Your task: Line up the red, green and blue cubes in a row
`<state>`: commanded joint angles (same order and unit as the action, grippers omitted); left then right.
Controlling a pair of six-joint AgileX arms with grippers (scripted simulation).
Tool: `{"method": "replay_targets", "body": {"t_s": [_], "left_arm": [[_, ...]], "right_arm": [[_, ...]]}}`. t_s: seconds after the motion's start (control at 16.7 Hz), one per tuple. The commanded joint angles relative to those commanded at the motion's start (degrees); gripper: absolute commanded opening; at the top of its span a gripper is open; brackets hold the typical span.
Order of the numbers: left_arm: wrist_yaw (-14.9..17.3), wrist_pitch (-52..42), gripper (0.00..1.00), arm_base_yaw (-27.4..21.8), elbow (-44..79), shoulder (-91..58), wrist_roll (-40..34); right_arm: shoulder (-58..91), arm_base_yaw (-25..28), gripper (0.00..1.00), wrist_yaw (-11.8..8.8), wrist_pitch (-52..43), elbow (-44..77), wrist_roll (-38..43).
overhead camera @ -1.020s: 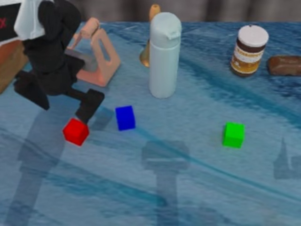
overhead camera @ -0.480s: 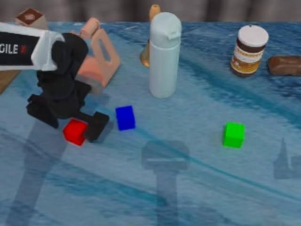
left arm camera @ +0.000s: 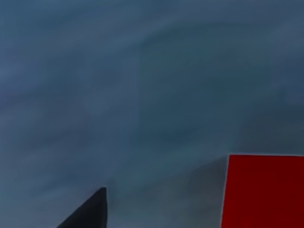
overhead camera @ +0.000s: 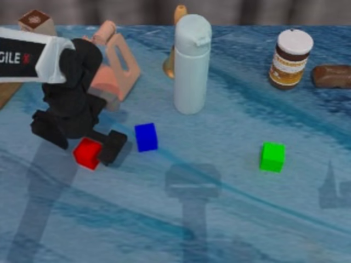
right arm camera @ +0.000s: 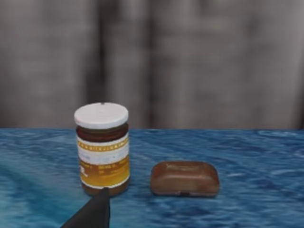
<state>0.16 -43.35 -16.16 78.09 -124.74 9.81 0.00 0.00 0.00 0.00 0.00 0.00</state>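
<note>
The red cube [overhead camera: 86, 153] rests on the table at the left, and my left gripper [overhead camera: 81, 143] is lowered over it, open, with one dark finger on each side of it. In the left wrist view the red cube [left arm camera: 263, 190] fills one corner, and one fingertip [left arm camera: 90, 213] stands apart from it with bare table between. Just right of that gripper lies the blue cube [overhead camera: 146, 136]. Alone at the right sits the green cube [overhead camera: 272, 156]. My right gripper is outside the top view; its wrist view shows only one fingertip [right arm camera: 95, 211], set wide to the side.
A tall white bottle [overhead camera: 192, 63] stands behind the blue cube, with a small bell [overhead camera: 171, 61] behind it. A peach handled jug [overhead camera: 117, 61] lies by the left arm. A beige box [overhead camera: 35, 21] sits far left, a jar [overhead camera: 290, 58] and a brown bar [overhead camera: 332, 75] far right.
A second ago the left gripper was above and behind the red cube; it has come forward and dropped astride it. It has held still over the last half second, and the cubes have not moved.
</note>
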Motion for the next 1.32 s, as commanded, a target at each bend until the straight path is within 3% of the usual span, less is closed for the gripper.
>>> {"method": "replay_targets", "body": {"t_s": [0.6,1.32], "left_arm": [[0.0,0.0,0.02,0.0,0.0,0.0,0.0],[0.3,-3.2,0.00,0.1,2.5,3.0,0.0]], "right_arm": [[0.0,0.0,1.00,0.0,0.0,0.0,0.0],[0.0,0.0,1.00,0.0,0.0,0.0,0.0]]}}
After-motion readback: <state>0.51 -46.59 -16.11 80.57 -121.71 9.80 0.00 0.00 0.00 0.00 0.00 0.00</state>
